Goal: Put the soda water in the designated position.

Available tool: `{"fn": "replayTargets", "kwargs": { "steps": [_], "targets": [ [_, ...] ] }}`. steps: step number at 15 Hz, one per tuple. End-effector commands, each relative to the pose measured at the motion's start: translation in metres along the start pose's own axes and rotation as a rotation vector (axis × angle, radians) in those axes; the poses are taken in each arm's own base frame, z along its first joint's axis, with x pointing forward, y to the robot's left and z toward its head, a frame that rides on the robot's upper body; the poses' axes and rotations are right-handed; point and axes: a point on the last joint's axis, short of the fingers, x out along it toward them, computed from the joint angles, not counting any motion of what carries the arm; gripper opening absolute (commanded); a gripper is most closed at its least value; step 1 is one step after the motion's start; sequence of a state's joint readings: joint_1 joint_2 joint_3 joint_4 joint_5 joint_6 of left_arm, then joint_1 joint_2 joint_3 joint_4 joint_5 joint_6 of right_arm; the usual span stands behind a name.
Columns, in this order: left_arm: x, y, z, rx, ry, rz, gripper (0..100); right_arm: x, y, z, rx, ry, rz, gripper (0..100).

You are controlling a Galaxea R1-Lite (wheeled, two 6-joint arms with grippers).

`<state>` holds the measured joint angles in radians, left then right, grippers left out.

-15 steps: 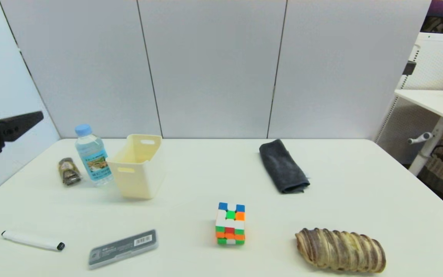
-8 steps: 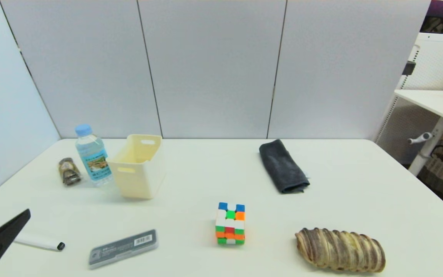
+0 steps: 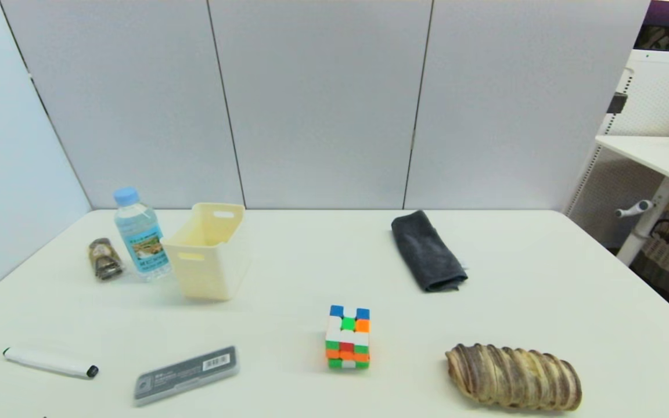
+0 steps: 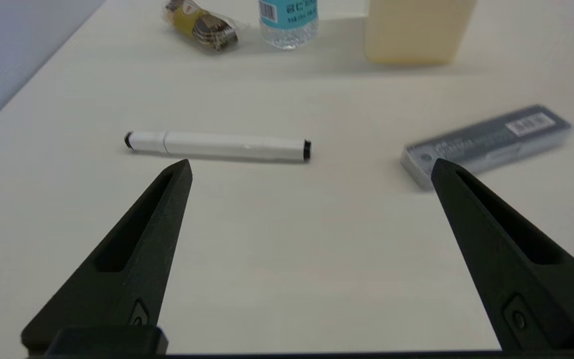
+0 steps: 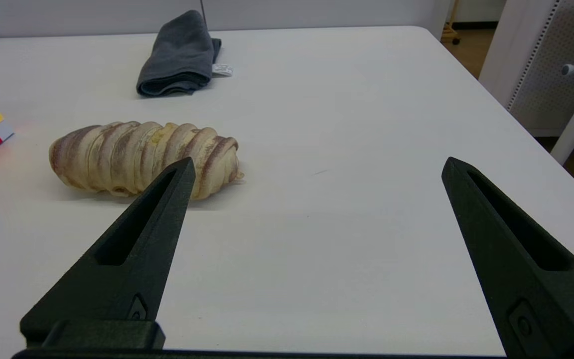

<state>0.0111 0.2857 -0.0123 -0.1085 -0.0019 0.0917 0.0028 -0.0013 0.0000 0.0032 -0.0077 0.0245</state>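
Beside the cream bin (image 3: pixel 209 249), the clear ribbed soda water (image 3: pixel 139 235) stands upright.
Only wrist views show the left gripper (image 4: pixel 311 167) and right gripper (image 5: pixel 317 167), jaws wide, empty.

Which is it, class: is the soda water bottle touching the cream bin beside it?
Apart. The left wrist view shows bare tabletop between the soda water bottle and the cream bin.

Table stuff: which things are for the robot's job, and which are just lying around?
For the job: bottle, standing beside the bin; open left gripper.

Lying about: bin, snack, marker, grey case, cube, cloth, bread.
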Motion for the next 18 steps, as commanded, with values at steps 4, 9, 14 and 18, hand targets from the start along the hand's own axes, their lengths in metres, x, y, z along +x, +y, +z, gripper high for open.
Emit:
{"fn": "replayTargets", "kwargs": {
  "steps": [4, 9, 14, 18],
  "targets": [
    [-0.0219, -0.0015, -0.0216, -0.053, -0.163, 0.006, 100, 0.0002, 0.0, -0.0004, 0.0, 0.003, 0.0, 100],
    [-0.0218, -0.0021, -0.0205, 0.062, -0.173, -0.014, 100, 0.0002, 0.0, -0.0004, 0.0, 0.003, 0.0, 100],
    [-0.0217, -0.0021, -0.0199, 0.056, -0.188, -0.013, 100, 0.0002, 0.0, -0.0004, 0.0, 0.003, 0.0, 100],
    [-0.0217, -0.0021, -0.0198, 0.051, -0.189, -0.013, 100, 0.0002, 0.0, -0.0004, 0.0, 0.003, 0.0, 100]
  ]
}}
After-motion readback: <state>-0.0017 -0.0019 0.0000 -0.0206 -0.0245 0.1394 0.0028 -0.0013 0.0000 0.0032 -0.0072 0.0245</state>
